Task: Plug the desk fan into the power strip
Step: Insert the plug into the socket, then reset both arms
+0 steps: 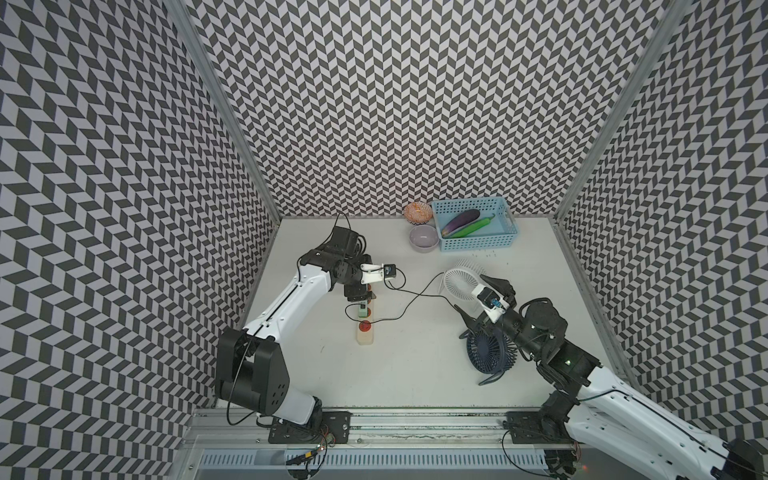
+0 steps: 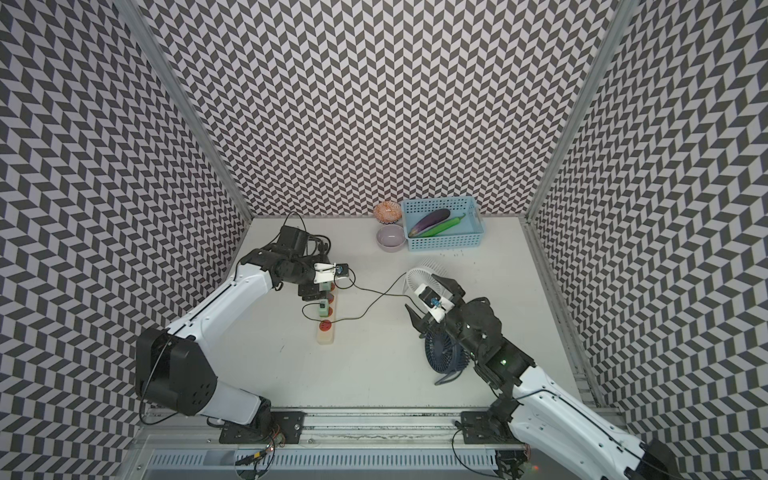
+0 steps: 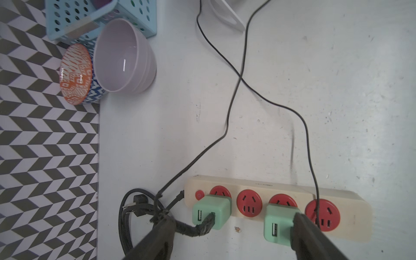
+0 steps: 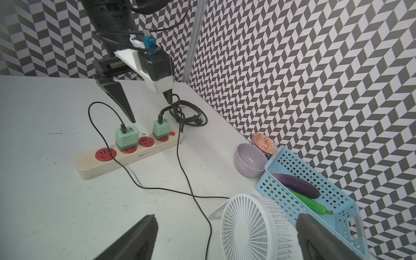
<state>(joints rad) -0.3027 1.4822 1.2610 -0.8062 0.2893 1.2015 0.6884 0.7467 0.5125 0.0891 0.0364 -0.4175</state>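
With my left gripper [image 4: 150, 111] spread over the power strip [image 4: 139, 155] on the counter [image 4: 45, 180], both fingers well above the green adapters [image 4: 126, 137], I'd lift straight up, sparing the thin cable [image 4: 139, 184], right gripper [image 4: 226, 217] idling spread well apart from it.

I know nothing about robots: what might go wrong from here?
The left gripper moves open well above a green adapter; coming down crooked might tug or loosen it in the power strip. A thin black cable loops close by and could snag. The right gripper hangs open beside the white fan and might knock it.
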